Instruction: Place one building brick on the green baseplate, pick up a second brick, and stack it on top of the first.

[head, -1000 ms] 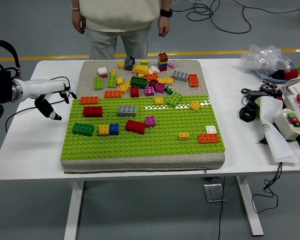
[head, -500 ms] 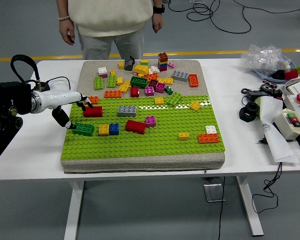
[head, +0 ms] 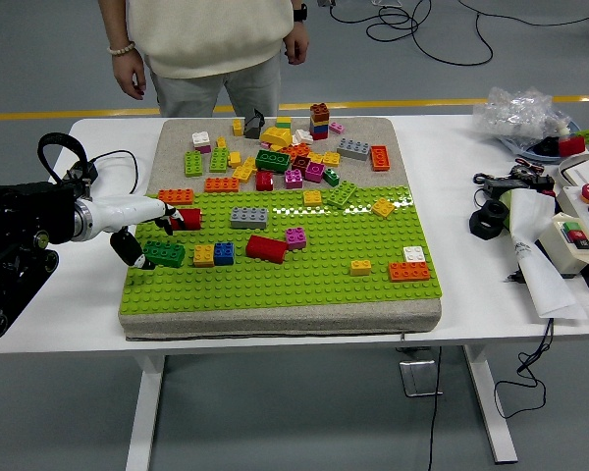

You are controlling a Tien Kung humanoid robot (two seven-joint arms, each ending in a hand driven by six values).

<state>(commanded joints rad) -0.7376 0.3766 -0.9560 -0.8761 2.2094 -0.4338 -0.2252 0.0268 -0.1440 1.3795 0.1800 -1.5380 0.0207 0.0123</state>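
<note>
The robot's left hand (head: 149, 231) reaches in over the left edge of the green studded baseplate (head: 304, 280) on the white table (head: 471, 196), its fingers spread around a dark green brick, apparently touching it, though I cannot tell whether it is gripped. A small red brick lies just farther.

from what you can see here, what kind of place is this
Probably a robot test lab, not a home: a grey floor with a yellow line, loose cables, and a button box on the white table beside the brick mat.
</note>
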